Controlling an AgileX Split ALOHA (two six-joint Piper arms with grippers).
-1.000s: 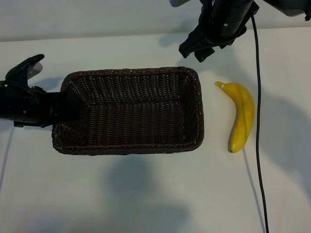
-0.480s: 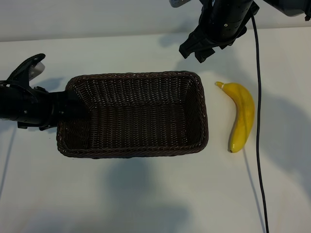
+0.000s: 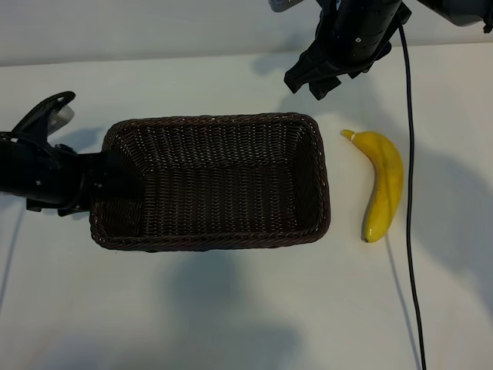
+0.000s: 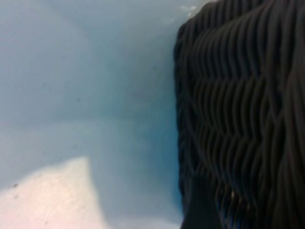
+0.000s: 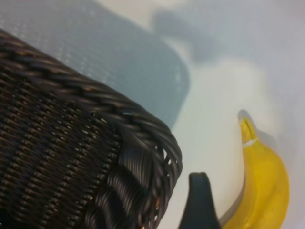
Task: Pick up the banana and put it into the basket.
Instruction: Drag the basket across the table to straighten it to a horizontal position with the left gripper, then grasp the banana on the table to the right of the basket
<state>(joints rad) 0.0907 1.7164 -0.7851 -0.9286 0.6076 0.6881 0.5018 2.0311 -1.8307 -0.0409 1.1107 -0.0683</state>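
Observation:
The dark brown wicker basket [image 3: 212, 235] lies flat at the table's middle, with nothing in it. To its right the yellow banana [image 3: 385, 185] rests on the table, stem toward the back. My left gripper [image 3: 100, 181] is at the basket's left end wall, open, and one dark finger [image 4: 202, 210] stands beside the woven wall [image 4: 238, 95]. My right gripper [image 3: 308, 83] hangs open and holds nothing, above the table behind the basket's back right corner. In the right wrist view, one fingertip [image 5: 200, 200] shows between the basket's corner [image 5: 143, 157] and the banana [image 5: 267, 186].
A black cable [image 3: 408, 193] hangs from the right arm and runs down the table just right of the banana. The white table [image 3: 231, 308] stretches in front of the basket.
The basket's left end has come down and the basket now lies flat, shifted slightly right. My left gripper has opened and stayed about where it was. Banana and right arm are unchanged.

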